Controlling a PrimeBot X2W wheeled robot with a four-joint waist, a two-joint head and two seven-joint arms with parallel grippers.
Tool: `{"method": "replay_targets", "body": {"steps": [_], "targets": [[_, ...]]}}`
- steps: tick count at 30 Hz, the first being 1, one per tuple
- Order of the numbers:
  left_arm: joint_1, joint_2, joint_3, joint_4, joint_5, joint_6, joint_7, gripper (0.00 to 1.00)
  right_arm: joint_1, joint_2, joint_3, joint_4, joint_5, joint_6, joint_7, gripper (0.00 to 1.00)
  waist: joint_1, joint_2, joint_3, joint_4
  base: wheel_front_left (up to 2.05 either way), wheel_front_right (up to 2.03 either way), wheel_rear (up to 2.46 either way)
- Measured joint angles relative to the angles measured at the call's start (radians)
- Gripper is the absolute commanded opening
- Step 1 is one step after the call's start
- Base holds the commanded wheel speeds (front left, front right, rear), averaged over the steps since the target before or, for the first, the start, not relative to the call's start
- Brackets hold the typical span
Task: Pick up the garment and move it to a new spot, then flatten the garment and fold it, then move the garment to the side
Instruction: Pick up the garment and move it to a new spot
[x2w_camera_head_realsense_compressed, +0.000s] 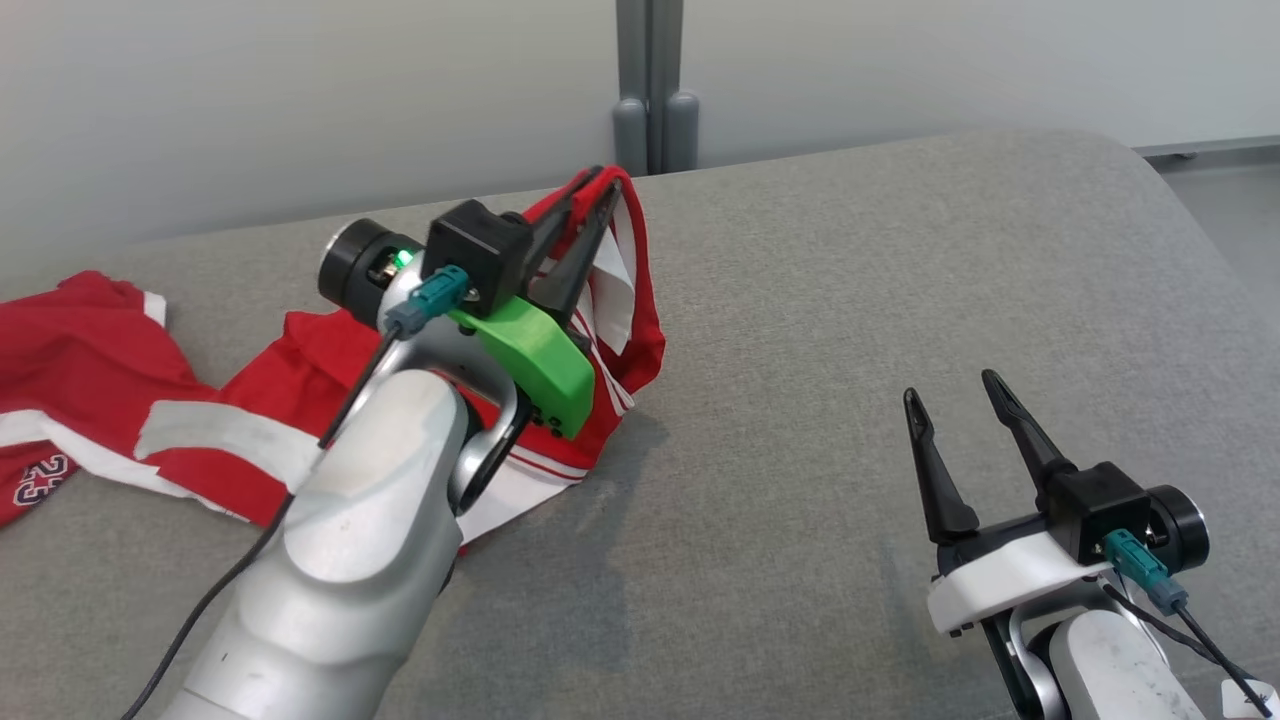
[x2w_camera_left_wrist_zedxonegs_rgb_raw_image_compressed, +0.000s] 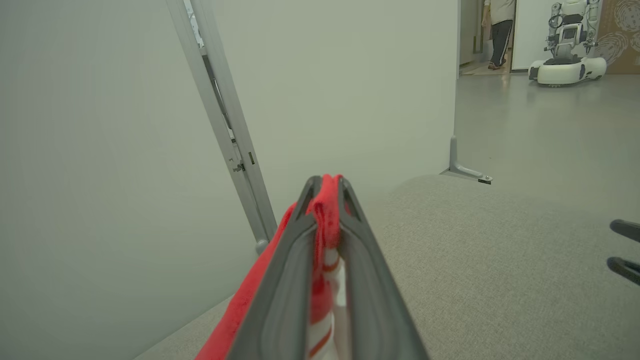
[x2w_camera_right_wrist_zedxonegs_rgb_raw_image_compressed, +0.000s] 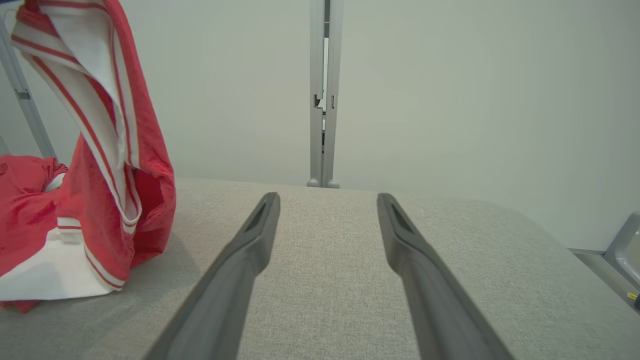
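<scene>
The garment (x2w_camera_head_realsense_compressed: 110, 400) is a red jersey with white bands and stripes, spread over the left of the grey table (x2w_camera_head_realsense_compressed: 850, 300). My left gripper (x2w_camera_head_realsense_compressed: 600, 185) is shut on one edge of it and holds that edge lifted, so the cloth hangs down in a fold (x2w_camera_right_wrist_zedxonegs_rgb_raw_image_compressed: 115, 150). In the left wrist view the red fabric (x2w_camera_left_wrist_zedxonegs_rgb_raw_image_compressed: 327, 210) is pinched between the two dark fingers. At the lower right my right gripper (x2w_camera_head_realsense_compressed: 950, 390) stands open above bare table, well apart from the cloth; in its own view its fingers (x2w_camera_right_wrist_zedxonegs_rgb_raw_image_compressed: 250, 250) frame nothing.
A pale wall with a grey upright post (x2w_camera_head_realsense_compressed: 652, 90) runs behind the table. The table's right edge drops to floor (x2w_camera_head_realsense_compressed: 1240, 210). Through a doorway stand a person (x2w_camera_left_wrist_zedxonegs_rgb_raw_image_compressed: 500, 30) and another white robot (x2w_camera_left_wrist_zedxonegs_rgb_raw_image_compressed: 567, 45), far off.
</scene>
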Motion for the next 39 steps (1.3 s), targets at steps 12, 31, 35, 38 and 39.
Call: {"method": "replay_targets", "body": {"steps": [12,31,35,38,39], "targets": [[-0.027,0.009,-0.209,0.048,-0.061,-0.003,0.021,0.00,-0.002,0.015,0.008,-0.017,0.000,0.000,0.000,1.00,0.0000,0.0000,0.060,-0.160,0.00,0.00,0.00],[-0.054,0.014,-0.316,0.176,-0.125,-0.003,-0.016,1.00,-0.045,0.027,0.044,-0.002,0.005,0.013,0.000,1.00,0.0000,0.0000,0.134,-0.374,0.00,0.00,0.00],[-0.056,0.015,-0.351,0.179,-0.144,-0.003,-0.024,1.00,-0.045,0.028,0.033,-0.002,0.005,0.011,0.000,1.00,0.0000,0.0000,0.140,-0.365,0.00,0.00,0.00],[-0.067,0.015,-0.363,0.181,-0.150,-0.002,-0.035,1.00,-0.045,0.027,0.024,-0.002,0.005,0.009,0.000,1.00,0.0000,0.0000,0.141,-0.351,0.00,0.00,0.00],[-0.074,0.015,-0.364,0.181,-0.150,0.001,-0.044,1.00,-0.045,0.026,0.021,-0.002,0.005,0.009,0.000,1.00,0.0000,0.0000,0.141,-0.345,0.00,0.00,0.00]]}}
